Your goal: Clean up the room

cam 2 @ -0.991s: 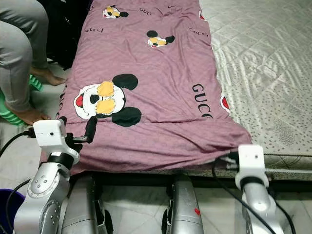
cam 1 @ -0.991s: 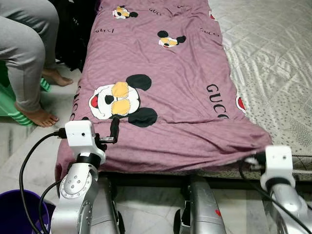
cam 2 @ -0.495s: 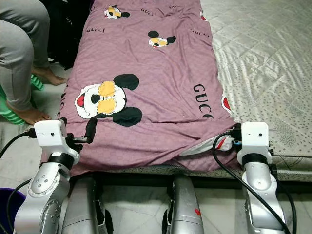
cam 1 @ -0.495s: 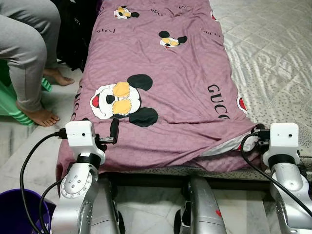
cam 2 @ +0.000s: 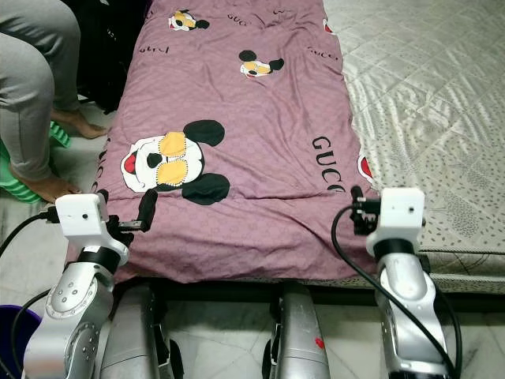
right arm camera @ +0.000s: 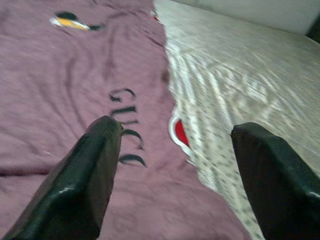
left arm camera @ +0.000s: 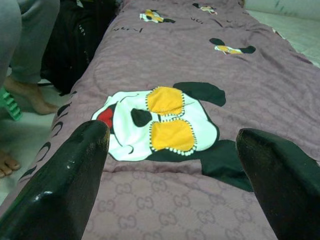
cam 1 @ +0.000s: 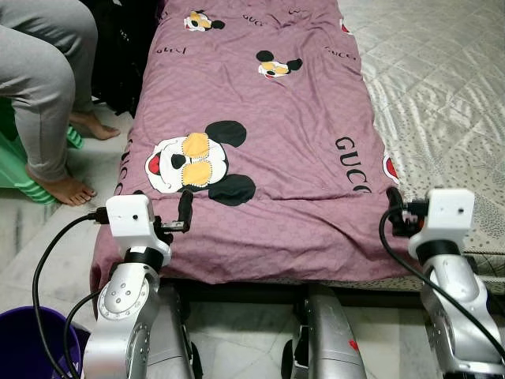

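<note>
Both end effectors, left and right, spread over purple blanket.

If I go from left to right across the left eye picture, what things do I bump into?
Person's foot → robot's left hand → big cartoon mouse print → black lettering on the purple blanket → robot's right hand → quilted cream bedspread.
</note>
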Motion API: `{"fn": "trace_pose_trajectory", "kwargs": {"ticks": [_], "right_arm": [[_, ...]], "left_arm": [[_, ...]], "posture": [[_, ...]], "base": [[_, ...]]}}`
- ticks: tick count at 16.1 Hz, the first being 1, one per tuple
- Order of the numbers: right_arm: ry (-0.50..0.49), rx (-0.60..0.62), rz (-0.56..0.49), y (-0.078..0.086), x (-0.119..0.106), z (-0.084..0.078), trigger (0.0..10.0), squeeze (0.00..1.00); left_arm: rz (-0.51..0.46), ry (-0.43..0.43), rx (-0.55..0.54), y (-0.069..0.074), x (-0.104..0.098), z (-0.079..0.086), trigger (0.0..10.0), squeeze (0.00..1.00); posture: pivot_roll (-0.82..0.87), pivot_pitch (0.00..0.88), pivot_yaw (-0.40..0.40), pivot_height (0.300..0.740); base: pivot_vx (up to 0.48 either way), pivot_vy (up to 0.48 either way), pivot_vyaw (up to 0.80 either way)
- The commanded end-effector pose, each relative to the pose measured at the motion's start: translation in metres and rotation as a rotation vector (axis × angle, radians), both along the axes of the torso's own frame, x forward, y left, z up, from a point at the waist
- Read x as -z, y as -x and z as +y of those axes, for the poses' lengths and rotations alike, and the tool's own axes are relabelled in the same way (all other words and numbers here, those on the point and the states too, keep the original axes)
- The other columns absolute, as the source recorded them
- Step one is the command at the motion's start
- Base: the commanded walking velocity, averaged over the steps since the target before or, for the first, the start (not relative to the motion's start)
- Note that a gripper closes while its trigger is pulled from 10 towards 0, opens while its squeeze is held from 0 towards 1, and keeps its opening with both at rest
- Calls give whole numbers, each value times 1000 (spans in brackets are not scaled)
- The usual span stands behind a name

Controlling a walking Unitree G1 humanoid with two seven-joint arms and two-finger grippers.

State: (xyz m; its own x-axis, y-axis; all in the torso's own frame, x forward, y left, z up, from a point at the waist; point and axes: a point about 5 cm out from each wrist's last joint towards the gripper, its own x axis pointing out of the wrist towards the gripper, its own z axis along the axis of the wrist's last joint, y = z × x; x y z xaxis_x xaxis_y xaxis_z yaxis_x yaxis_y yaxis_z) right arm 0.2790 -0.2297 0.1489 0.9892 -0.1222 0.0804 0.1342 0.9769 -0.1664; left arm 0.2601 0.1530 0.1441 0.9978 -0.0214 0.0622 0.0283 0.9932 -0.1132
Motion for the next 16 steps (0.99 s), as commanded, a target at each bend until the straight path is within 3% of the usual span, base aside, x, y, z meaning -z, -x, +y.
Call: {"fn": "trace_pose_trajectory", "kwargs": {"ticks": [1, 2, 4, 6, 8, 11, 12, 13, 14, 16], "right_arm": [[-23, -44, 31, 1, 7, 5, 10000, 1000], [-41, -90, 134, 1, 24, 13, 10000, 1000], [-55, -104, 232, 2, 42, 16, 10000, 1000], [-113, -79, 398, 8, 75, 14, 10000, 1000], [-108, -41, 470, 10, 86, 7, 10000, 1000], [-104, 11, 432, 5, 80, -5, 10000, 1000], [-128, -13, 356, -1, 68, -1, 10000, 1000], [-185, -68, 240, -12, 49, 10, 10000, 929], [-225, -98, 178, -17, 37, 18, 10000, 0], [-235, -135, 106, -22, 23, 26, 10000, 0]], "left_arm": [[12, -6, -9, 1, 3, 2, 10000, 0], [13, -4, -7, 1, 3, 1, 10000, 0], [13, -3, -6, 1, 3, 0, 10000, 0], [12, -5, -10, 0, 3, 1, 10000, 0], [13, -7, -13, 0, 4, 2, 10000, 0], [11, -9, -21, 0, 4, 3, 10000, 0], [8, -9, -22, -1, 3, 2, 10000, 0], [4, -10, -24, -2, 3, 2, 10000, 0], [1, -10, -25, -3, 3, 2, 10000, 0], [-3, -11, -27, -4, 2, 2, 10000, 0]], "posture": [[-29, 176, -22, 555], [-29, 176, -22, 555], [-28, 177, -24, 555], [-23, 174, -24, 555], [-22, 174, -24, 555], [-25, 167, -24, 555], [-26, 166, -24, 555], [-29, 153, -21, 555], [-29, 153, -21, 555], [-28, 137, -18, 555]], "base": [[0, 0, 0], [0, 0, 0], [0, 0, 0], [0, 0, 0], [0, 0, 0], [0, 0, 0], [0, 0, 0], [0, 0, 0], [0, 0, 0], [0, 0, 0]]}}
